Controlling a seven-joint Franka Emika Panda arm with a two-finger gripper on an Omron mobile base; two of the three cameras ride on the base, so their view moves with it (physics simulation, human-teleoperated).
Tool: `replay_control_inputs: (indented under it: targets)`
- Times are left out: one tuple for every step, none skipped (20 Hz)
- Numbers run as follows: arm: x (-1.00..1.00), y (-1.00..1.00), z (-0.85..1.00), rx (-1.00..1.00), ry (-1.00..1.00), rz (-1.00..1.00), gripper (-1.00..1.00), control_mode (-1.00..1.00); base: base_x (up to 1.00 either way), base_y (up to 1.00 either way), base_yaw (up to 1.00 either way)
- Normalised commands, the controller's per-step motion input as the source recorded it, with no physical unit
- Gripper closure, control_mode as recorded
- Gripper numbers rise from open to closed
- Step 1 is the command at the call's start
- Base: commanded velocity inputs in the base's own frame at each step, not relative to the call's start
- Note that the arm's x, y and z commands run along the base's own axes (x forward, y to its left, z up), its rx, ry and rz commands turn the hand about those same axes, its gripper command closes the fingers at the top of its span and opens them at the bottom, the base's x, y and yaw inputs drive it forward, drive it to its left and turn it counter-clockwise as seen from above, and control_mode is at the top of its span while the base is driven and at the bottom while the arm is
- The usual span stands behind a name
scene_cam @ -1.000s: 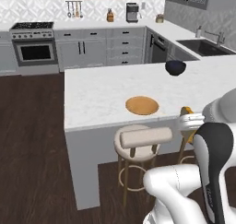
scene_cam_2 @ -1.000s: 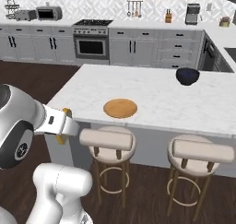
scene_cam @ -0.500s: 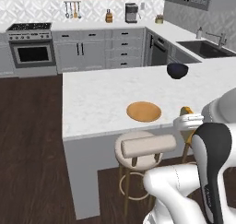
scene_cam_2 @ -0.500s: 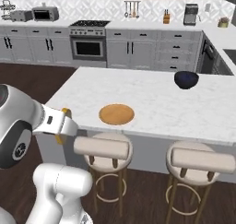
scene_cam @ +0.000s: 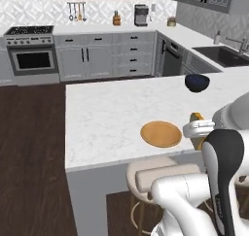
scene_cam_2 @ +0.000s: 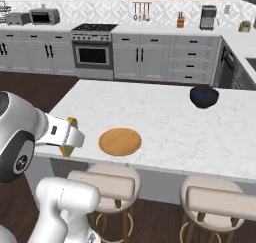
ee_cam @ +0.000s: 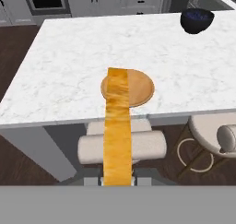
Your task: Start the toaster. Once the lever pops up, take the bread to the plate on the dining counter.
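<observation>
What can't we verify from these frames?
- Finger contact on the bread: hand view, the slice itself covers the gripper tips.
- Bread in both base views: mostly behind the white wrist; just an orange sliver shows.
- Height of bread above the plate: no view settles it.
- Dark bowl contents: too small.

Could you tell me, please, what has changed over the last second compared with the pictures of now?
The base has driven closer to the dining counter, so the whole view has shifted and the plate looms nearer. The gripper stays shut on the bread, carried out in front of the plate. The plate and the dark bowl lie where they were on the counter.
</observation>
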Motion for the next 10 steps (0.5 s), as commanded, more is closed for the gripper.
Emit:
replay_control_inputs:
  targets:
    - [0.0, 0.0, 0.0, 0.0, 0.0, 0.0, 1.0, 1.0, 0.63, -0.16, 0.0]
    - [0.0, 0.0, 0.0, 0.0, 0.0, 0.0, 1.0, 1.0, 0.59, -0.19, 0.0]
    - [0.0, 0.0, 0.0, 0.0, 0.0, 0.0, 1.0, 1.0, 0.56, -0.19, 0.0]
    - [0.0, 0.0, 0.0, 0.0, 0.0, 0.0, 1.0, 1.0, 0.6, -0.16, 0.0]
    - [0.0, 0.0, 0.0, 0.0, 0.0, 0.0, 1.0, 1.0, 0.66, -0.14, 0.0]
    - [0.0, 0.0, 0.0, 0.0, 0.0, 0.0, 1.0, 1.0, 0.69, -0.11, 0.0]
    - [0.0, 0.0, 0.0, 0.0, 0.0, 0.0, 1.0, 1.0, 0.73, -0.18, 0.0]
    - [0.0, 0.0, 0.0, 0.0, 0.0, 0.0, 1.0, 1.0, 0.86, -0.07, 0.0]
    - [1.0, -0.04, -0.01, 0.13, 0.01, 0.0, 1.0, -1.0, 0.0, 0.0, 0.0]
    - [1.0, -0.05, 0.0, 0.16, 0.03, 0.0, 1.0, -1.0, 0.0, 0.0, 0.0]
